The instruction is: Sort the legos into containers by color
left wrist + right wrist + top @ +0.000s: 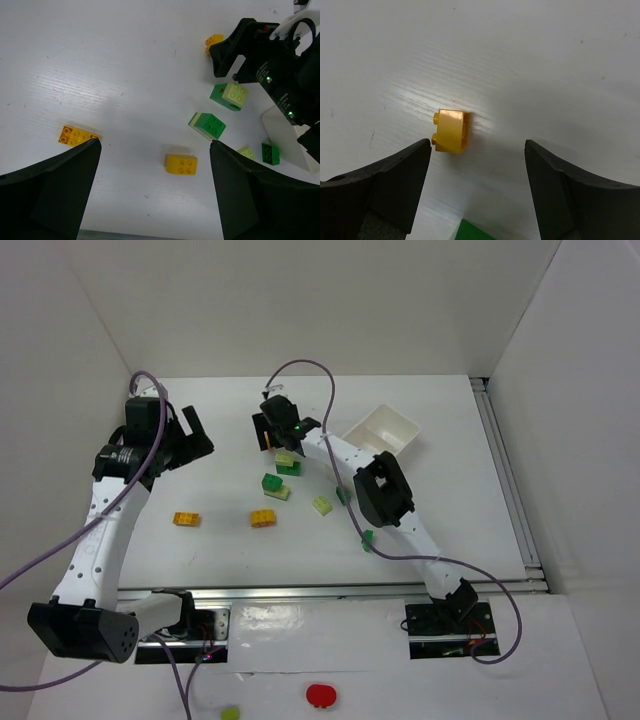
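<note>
Looking down, the top external camera takes in the whole table. The left gripper sits at the upper left, its fingers spread over bare surface. The right gripper reaches to the upper centre, and its body covers most of what lies beneath. The white tray rests at the upper right of centre, just beside the right arm; its dividers cannot be made out. The legos lie loose mid-frame: a flat orange brick, a second orange brick, a green-and-lime stack, a lime-topped brick and a pale lime brick. Only this view shows the near ledge at the bottom edge, where a red round thing and a stray lime brick lie.

The left wrist camera shows its own jaws wide apart in the lower corners, holding nothing. The flat orange brick is just above the left one. At the upper right, a lone orange brick peeks out beside the right gripper's black fingers. A dark green brick sits at the right edge.

The right wrist camera alone shows that lone orange brick clearly. It lies on its side between parted jaws, nearer the left of the frame, and neither jaw touches it. A green corner pokes in at the bottom edge.
</note>
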Controlling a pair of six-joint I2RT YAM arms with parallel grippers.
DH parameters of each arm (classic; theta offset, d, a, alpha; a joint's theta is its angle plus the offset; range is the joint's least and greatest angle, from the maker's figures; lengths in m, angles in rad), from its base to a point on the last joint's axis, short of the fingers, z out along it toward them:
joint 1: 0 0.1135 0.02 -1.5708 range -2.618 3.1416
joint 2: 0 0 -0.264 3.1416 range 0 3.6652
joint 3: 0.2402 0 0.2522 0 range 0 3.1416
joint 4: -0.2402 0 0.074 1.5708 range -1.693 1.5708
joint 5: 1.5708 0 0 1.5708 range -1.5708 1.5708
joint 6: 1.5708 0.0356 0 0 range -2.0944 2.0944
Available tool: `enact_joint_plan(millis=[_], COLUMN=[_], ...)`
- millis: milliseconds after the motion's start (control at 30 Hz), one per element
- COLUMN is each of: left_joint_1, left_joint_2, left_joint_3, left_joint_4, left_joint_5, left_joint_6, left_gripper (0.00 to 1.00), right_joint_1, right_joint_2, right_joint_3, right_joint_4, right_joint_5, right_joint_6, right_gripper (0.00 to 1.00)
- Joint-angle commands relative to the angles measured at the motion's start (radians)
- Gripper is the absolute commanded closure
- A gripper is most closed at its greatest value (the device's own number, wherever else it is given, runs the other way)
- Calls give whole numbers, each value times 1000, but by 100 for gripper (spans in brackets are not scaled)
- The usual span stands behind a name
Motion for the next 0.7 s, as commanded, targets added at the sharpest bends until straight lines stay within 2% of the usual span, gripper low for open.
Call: enact_joint_plan(millis=[0,167,200,300,333,433,467,500,633,667], left_joint_1=[6,6,6,6,6,6,6,6,6,6], left_joint_2=[-23,-43,-43,-43,-43,-34,-34,-34,-34,-25], left_joint_3=[-6,-17,-17,-26,-26,-26,-26,-26,-26,-26], left_joint_4=[9,9,9,9,9,9,9,9,9,9], left_joint_5=[13,1,1,-10,-10,-10,-10,-10,-19,-9], left_joint_6=[11,11,20,20,29,29,29,29,48,58], left_gripper=[1,1,1,1,1,1,1,1,1,1], right_joint_1=[5,14,14,14,14,14,14,23,23,23], right_joint_2=[38,84,84,102,113,122,122,113,-20,-99], right_joint_3=[65,98,98,98,107,136,148,148,70,46], right_joint_4=[121,121,121,130,130,130,106,106,118,118], right_joint_5=[2,-7,3,16,26,26,26,26,62,62], right_joint_6=[6,6,6,18,27,27,27,27,27,27], right_gripper=[18,23,30,38,46,58,67,70,81,83])
